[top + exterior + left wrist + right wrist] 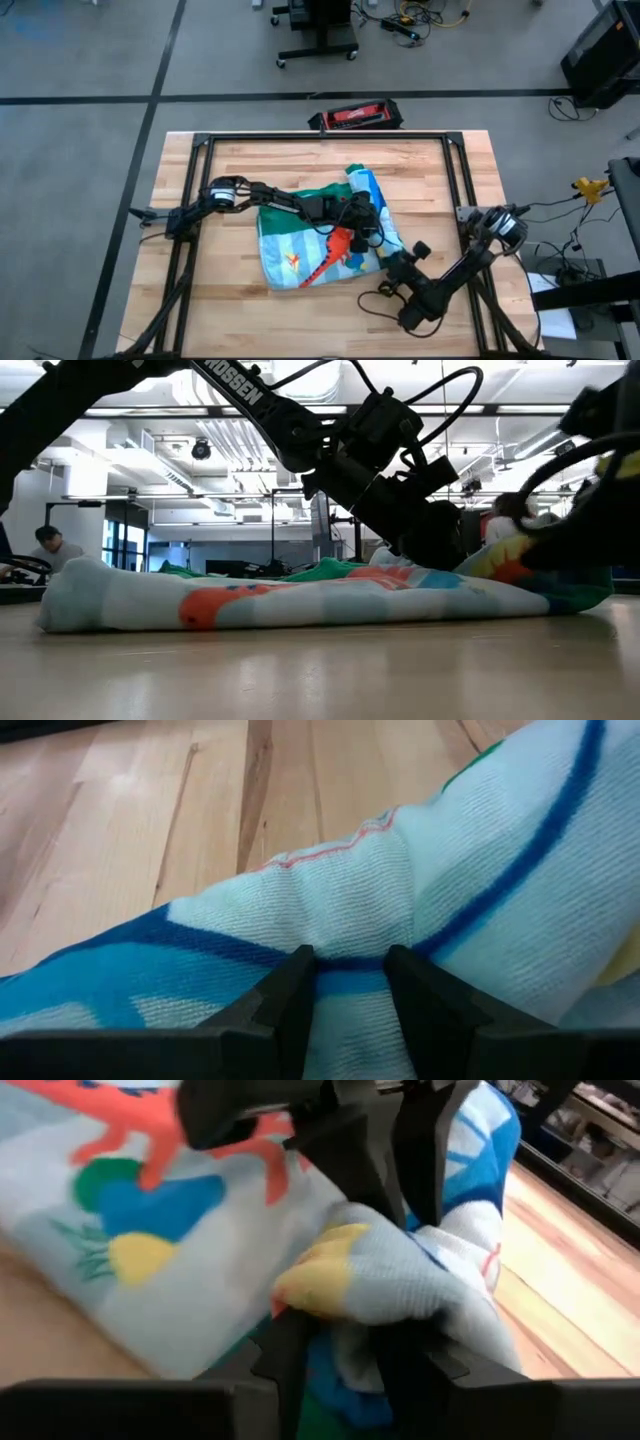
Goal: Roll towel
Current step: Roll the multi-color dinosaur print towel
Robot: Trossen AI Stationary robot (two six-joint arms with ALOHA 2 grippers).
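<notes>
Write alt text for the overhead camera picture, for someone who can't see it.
A dinosaur-print towel lies partly bunched in the middle of a wooden table, with two dark robot arms reaching into it. The left gripper pinches cloth near the towel's right side, and the right gripper grips its lower right edge.

Left gripper (372,226) pinches the towel (300,255) from above, fingertips in plain view at the blue stripe, and the low view hides the cloth's far side behind dark arm links. Right gripper (345,1370) has its fingers closed on bunched cloth, the blurred left arm blocking the cloth beyond
</notes>
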